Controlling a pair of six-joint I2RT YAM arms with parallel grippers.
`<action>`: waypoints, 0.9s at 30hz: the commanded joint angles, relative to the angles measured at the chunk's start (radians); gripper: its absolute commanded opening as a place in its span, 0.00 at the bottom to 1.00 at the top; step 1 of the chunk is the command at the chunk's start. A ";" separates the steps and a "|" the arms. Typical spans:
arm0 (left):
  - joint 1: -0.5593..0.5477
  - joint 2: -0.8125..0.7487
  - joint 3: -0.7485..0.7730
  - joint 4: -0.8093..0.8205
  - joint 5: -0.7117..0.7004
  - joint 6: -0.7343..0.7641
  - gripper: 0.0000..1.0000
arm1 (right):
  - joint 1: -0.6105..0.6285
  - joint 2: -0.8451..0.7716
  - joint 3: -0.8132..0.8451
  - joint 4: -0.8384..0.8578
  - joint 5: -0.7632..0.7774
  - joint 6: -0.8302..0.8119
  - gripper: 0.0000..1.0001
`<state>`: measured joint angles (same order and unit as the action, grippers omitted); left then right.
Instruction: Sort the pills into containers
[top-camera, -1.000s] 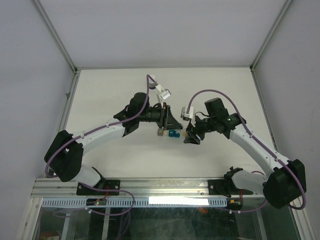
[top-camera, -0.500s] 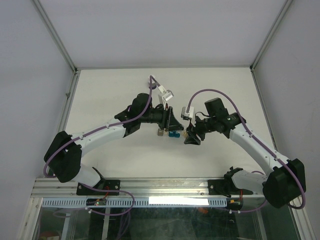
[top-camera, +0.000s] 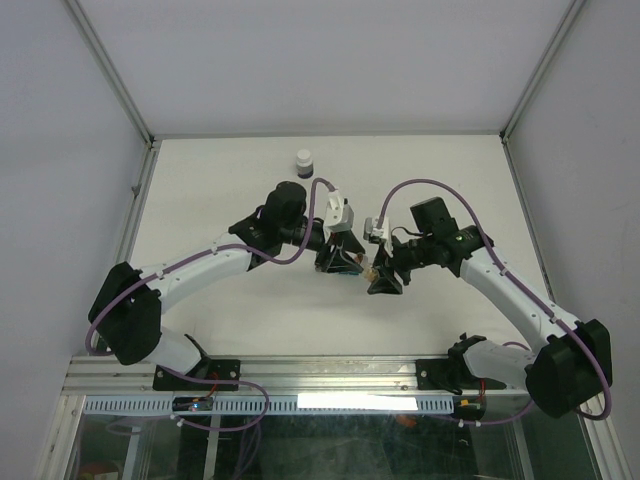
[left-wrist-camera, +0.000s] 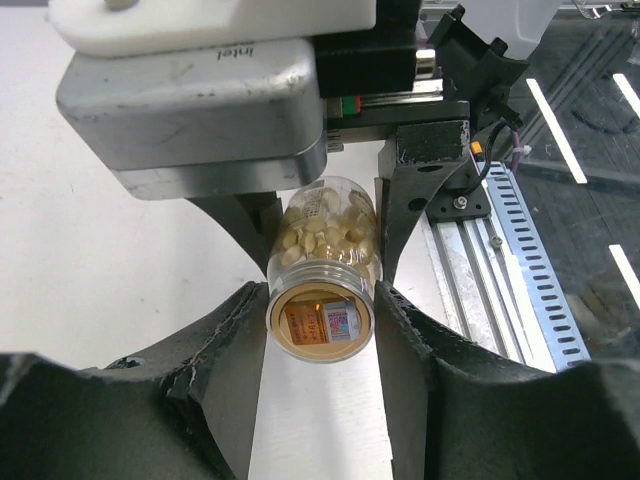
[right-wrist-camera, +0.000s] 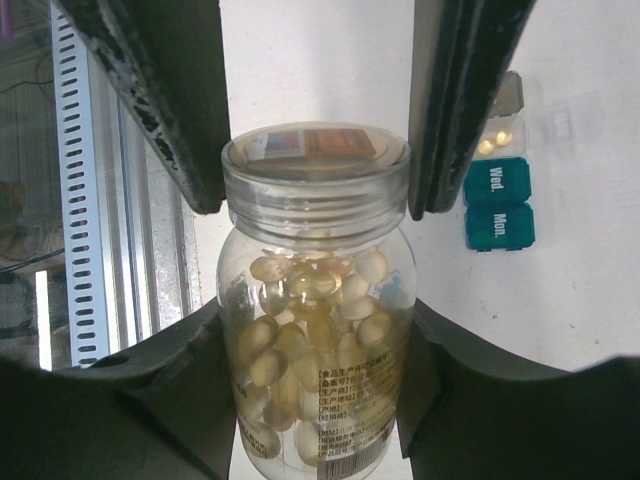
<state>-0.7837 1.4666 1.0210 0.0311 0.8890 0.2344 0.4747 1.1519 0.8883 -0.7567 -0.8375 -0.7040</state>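
Currently, a small clear round vial (right-wrist-camera: 320, 300) filled with orange-tan pills (left-wrist-camera: 320, 232) is held off the white bench (top-camera: 220, 180) near its middle, its long axis running from one arm to the other. The right end effector (right-wrist-camera: 320, 370) is narrowed onto the vial's body, its black fingers (right-wrist-camera: 170, 395) pressed against both sides of the glass. The left end effector (left-wrist-camera: 322, 335) meets it from the opposite side. It is closed to a narrow gap on the threaded neck, with a finger pad (left-wrist-camera: 235, 350) touching the rim on each side. The mouth of the vial faces the left wrist camera and shows a tan disc with two small printed squares. From above, only a speck of orange shows between the two black end effectors. In the right wrist view, on the bench beyond the vial, sits a teal-blue two-cell box (right-wrist-camera: 497, 205) with lids marked "Wed." and "Mon.". Touching its far end is a clear square compartment (right-wrist-camera: 503, 125) with a couple of pale yellow pieces showing in it. Well apart from all this, toward the far edge of the bench, a small round white-capped bottle (top-camera: 304, 160) stands upright.
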 joint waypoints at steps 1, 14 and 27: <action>0.015 0.031 0.103 -0.032 0.085 0.123 0.47 | -0.001 -0.039 0.050 0.105 -0.084 -0.018 0.00; 0.049 -0.163 -0.107 0.371 -0.052 -0.144 0.99 | -0.004 -0.039 0.050 0.094 -0.092 -0.034 0.00; 0.058 -0.337 -0.325 0.518 -0.261 -0.506 0.99 | -0.029 -0.044 0.050 0.084 -0.115 -0.045 0.00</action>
<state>-0.7380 1.1889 0.7326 0.4530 0.7528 -0.0769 0.4545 1.1427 0.8936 -0.7010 -0.9054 -0.7296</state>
